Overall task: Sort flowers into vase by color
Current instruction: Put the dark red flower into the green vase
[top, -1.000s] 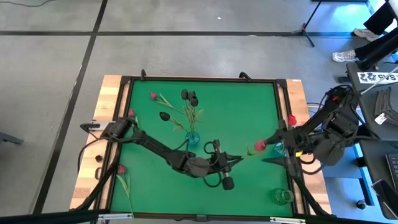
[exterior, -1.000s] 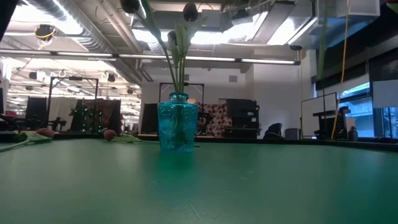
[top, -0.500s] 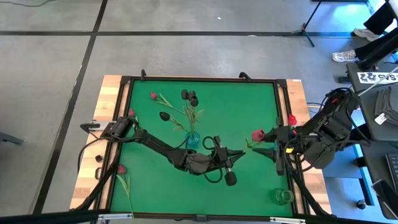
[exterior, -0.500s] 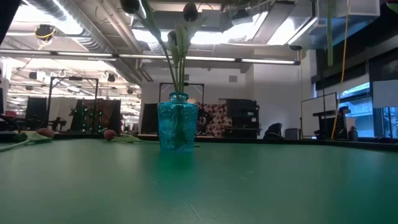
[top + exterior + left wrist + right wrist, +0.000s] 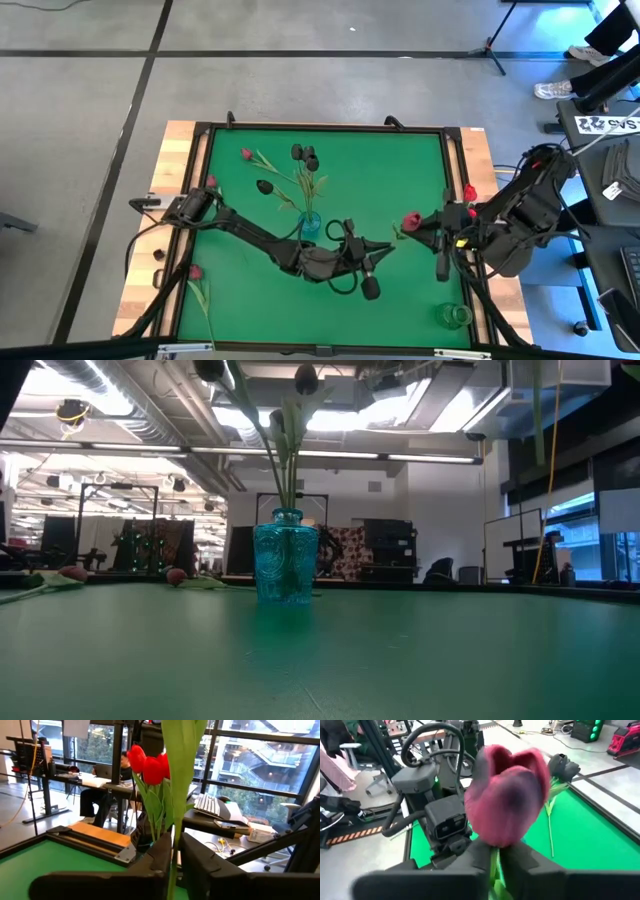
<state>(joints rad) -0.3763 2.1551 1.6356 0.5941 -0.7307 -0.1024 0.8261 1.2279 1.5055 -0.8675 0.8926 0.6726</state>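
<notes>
A dark maroon-pink flower (image 5: 411,219) hangs above the green mat (image 5: 380,170) at centre right, between my two grippers. My left gripper (image 5: 388,246) reaches in from the left and is shut on its green stem (image 5: 176,820). My right gripper (image 5: 422,228) comes from the right and is shut just under the head (image 5: 510,800). A blue glass vase (image 5: 309,222) at the centre holds black flowers (image 5: 305,153); it stands on its base (image 5: 286,595). Red flowers (image 5: 468,192) stand at the right edge. My left gripper pinches the flower's stem (image 5: 173,870) between its two fingers, well below the head. The fingers come about level from the table's left and lie across the stem. The flower is lifted clear of the mat. My right gripper pinches the stem right under the head (image 5: 493,862) between its two fingers. It comes from the table's right. The head (image 5: 512,815) sits just past the fingertips, clear of the mat.
A pink flower (image 5: 247,154) lies loose on the mat at the far left, and a red one (image 5: 196,272) lies near the left front edge. A green glass vase (image 5: 455,316) stands at the right front corner. A raised frame (image 5: 320,127) runs round the mat.
My right gripper has closed in from wide open and taken hold of the stem under the head. It has shifted a little toward the left arm, and the flower head has gone slightly toward the far edge. My left arm has kept its place.
</notes>
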